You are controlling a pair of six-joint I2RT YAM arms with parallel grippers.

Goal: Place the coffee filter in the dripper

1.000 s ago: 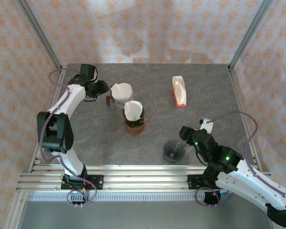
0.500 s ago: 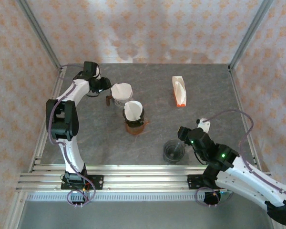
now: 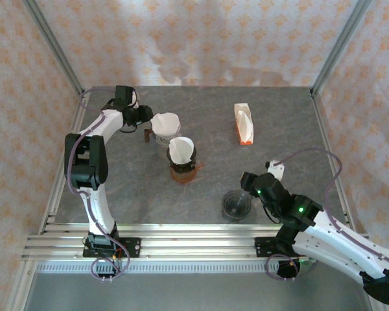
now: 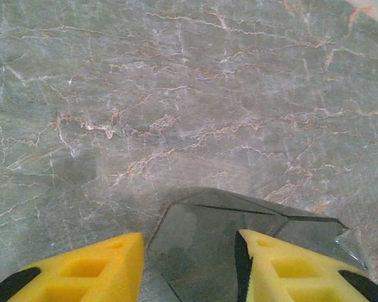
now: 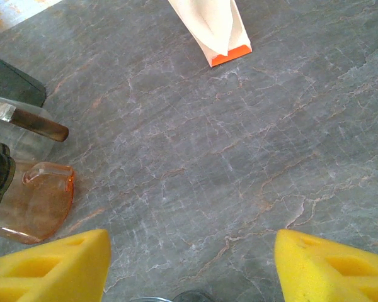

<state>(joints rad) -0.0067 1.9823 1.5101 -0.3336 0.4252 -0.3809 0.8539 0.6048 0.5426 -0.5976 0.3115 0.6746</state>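
Grey marbled worktop [image 3: 285, 129]: a white coffee filter [image 3: 180, 149] sits in the orange dripper [image 3: 183, 172]. Behind and left of the dripper, the outstretched left gripper [image 3: 144, 116] holds its fingers partly apart, gripping nothing. To the dripper's right, the bent right gripper [image 3: 247, 181] spreads its fingers wide.

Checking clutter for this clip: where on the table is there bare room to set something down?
Bare: the stretch between orange dripper and white-orange box, and the near side left of the glass cup. Crowded: far left, where left claw, clear dripper and orange dripper bunch.
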